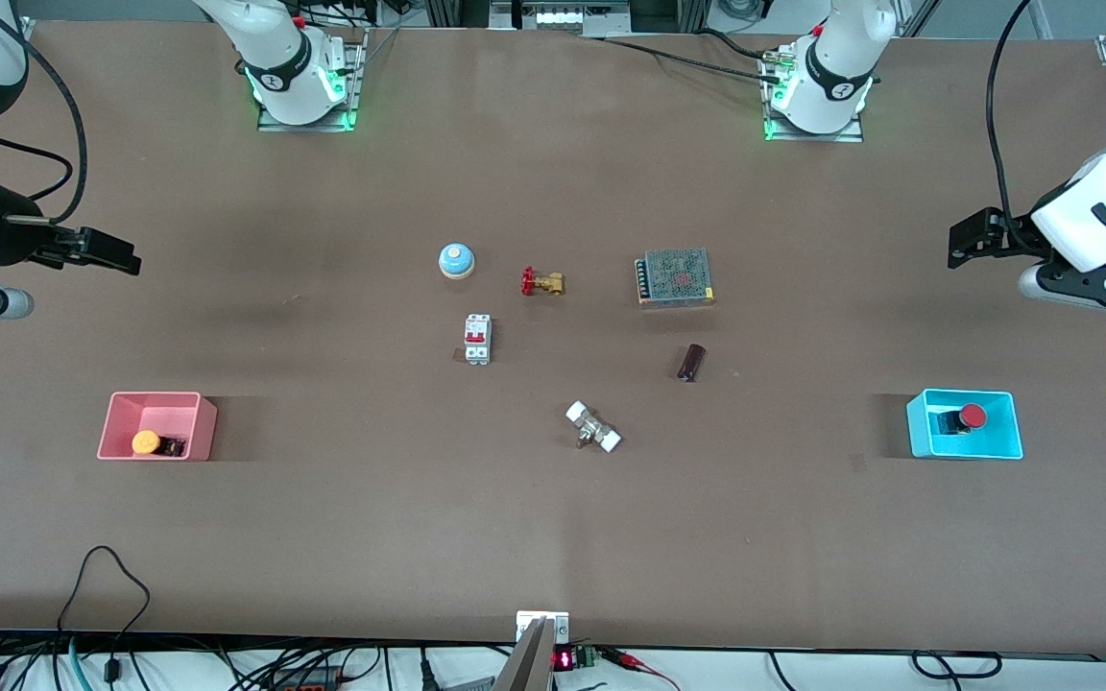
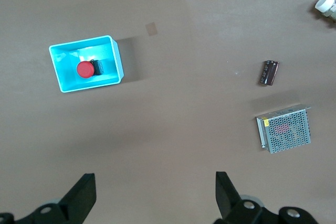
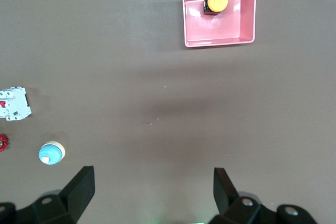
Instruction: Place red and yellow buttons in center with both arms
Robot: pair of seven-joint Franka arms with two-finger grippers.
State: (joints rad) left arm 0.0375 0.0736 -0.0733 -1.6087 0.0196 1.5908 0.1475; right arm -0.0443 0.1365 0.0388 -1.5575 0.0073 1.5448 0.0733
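Nothing had been picked up yet, so the job looked to be at its very start. The red button (image 1: 971, 416) sat inside the blue bin (image 1: 918, 432) near the left arm's end of the desk (image 1: 553, 537). The yellow button (image 1: 146, 442) sat inside the pink bin (image 1: 116, 422) near the right arm's end.

The left tool (image 2: 156, 192) hung high over bare desk with its two fingers wide apart and nothing in them. The right tool (image 3: 154, 188) did the same at its own end.

Next, each arm would likely need to go over its bin, drop straight down between the walls and pinch the button.

Each button's black body showed beside its cap. Both arms were cut off at the picture's edges.
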